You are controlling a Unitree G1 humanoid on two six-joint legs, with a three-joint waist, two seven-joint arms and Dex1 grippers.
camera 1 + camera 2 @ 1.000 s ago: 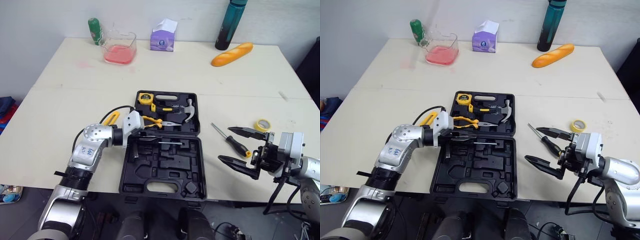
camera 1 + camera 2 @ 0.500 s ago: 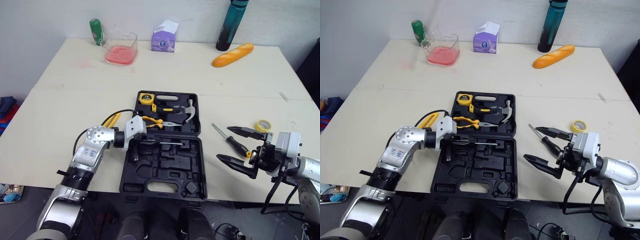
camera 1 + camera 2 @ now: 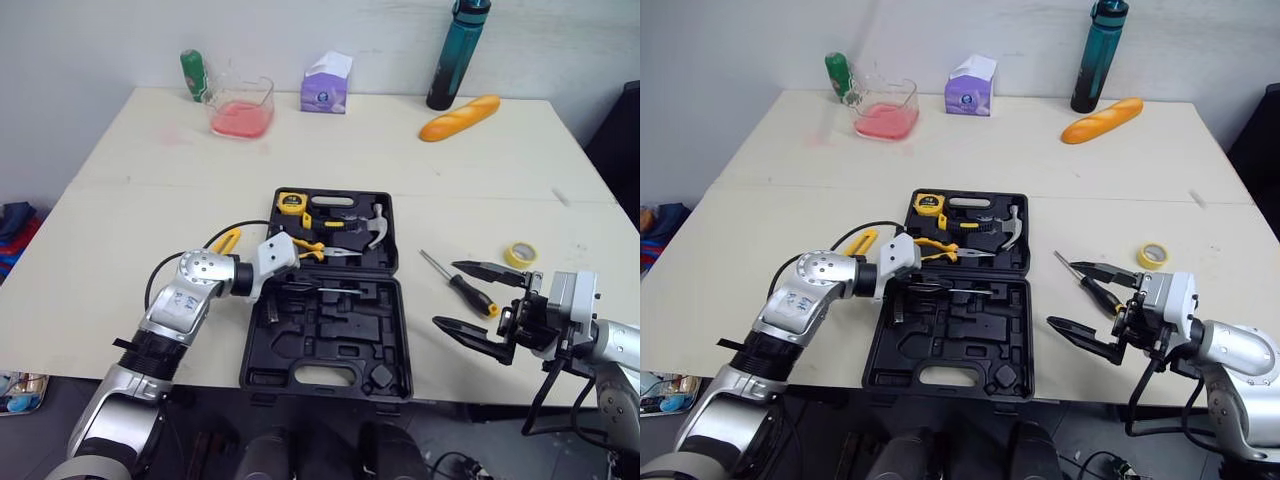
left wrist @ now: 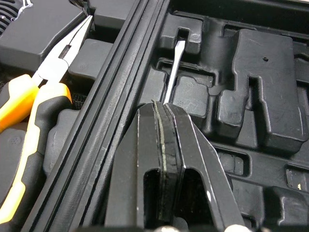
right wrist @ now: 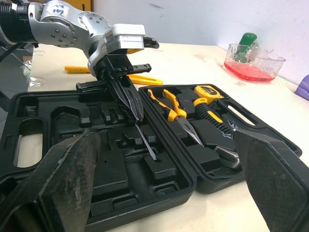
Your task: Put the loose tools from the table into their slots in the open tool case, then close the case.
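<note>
An open black tool case (image 3: 330, 330) lies at the centre of a pale table (image 3: 120, 220). Its upper half already holds a tape measure (image 3: 291, 200), yellow-handled pliers (image 3: 310, 246) and a hammer (image 3: 372, 224). Most moulded slots in the lower half stand empty. The left gripper (image 4: 161, 107), at the case's left edge, has its fingers pressed together on the thin shaft of a flat-blade screwdriver (image 4: 171, 82), whose tip sits in a narrow slot of the lower half; it looks close to seated but not yet let go. Right of the case, the right gripper (image 3: 447, 294) hovers low over the table with its fingers spread wide, holding nothing. Between it and the case lies a loose black and yellow screwdriver (image 3: 462, 285), with a yellow tape roll (image 3: 521, 253) just beyond, toward the right edge. A yellow-handled tool (image 3: 226, 239), possibly a knife, lies on the table left of the case, behind the left arm. By this showing the task is roughly halfway: at least three items remain to stow, and the case is not yet closed.
</note>
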